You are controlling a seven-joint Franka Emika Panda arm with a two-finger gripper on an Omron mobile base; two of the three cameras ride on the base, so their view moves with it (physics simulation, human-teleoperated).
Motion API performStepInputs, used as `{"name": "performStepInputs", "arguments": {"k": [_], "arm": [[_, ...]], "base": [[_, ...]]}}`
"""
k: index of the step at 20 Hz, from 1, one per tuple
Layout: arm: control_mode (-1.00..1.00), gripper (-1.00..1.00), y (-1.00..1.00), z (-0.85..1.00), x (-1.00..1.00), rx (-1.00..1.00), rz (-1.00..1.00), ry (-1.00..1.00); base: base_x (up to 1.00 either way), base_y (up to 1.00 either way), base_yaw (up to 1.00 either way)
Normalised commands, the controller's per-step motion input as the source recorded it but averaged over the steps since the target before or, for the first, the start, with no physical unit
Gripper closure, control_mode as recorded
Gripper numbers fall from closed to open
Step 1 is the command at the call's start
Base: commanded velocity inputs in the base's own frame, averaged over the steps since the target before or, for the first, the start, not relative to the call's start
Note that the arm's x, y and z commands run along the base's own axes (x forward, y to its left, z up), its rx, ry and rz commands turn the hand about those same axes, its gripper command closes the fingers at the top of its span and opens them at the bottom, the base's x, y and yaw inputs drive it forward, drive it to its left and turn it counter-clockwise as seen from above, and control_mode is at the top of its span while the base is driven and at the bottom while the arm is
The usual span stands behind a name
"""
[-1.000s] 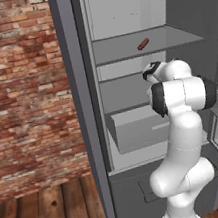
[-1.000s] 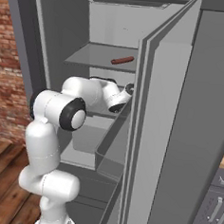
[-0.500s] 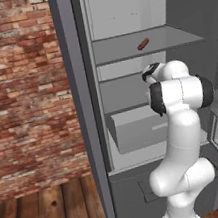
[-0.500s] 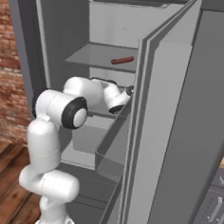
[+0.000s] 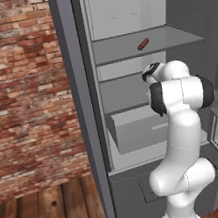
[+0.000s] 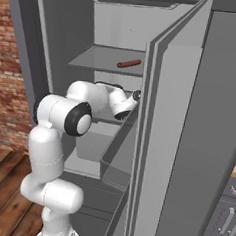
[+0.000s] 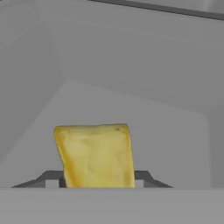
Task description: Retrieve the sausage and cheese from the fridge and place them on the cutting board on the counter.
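One pale yellow cheese wedge sits between dark finger tips; contact unclear; could slip if squeezed off-centre.

— Where does the arm stand?
— It rises from the lower right of the left base view, elbow bent at centre right, forearm reaching toward the upper middle.
— And the pincer?
— At the bottom centre of the hand view, its dark fingertips hug the cheese on both sides.
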Motion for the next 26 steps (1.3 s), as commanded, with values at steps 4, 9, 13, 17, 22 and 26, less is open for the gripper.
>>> {"name": "performStepInputs", "arguments": {"k": [4, 9, 13, 17, 22, 26], "arm": [[-1.00, 1.00, -0.01, 0.08, -0.34, 0.00, 0.00, -0.05], [-1.00, 1.00, -0.04, 0.14, -0.70, 0.00, -0.04, -0.04], [-1.00, 1.00, 0.05, 0.20, -0.79, 0.00, -0.06, -0.09], [-1.00, 1.00, 0.24, 0.44, -0.60, 0.00, -0.03, -0.04], [-1.00, 1.00, 0.28, 0.58, -0.48, -0.01, 0.00, 0.04], [-1.00, 1.00, 0.32, 0.57, -0.45, -0.02, -0.01, 0.10]], "base": [[0.00, 0.00, 0.00], [0.00, 0.00, 0.00], [0.00, 0.00, 0.00], [0.00, 0.00, 0.00], [0.00, 0.00, 0.00], [0.00, 0.00, 0.00]]}}
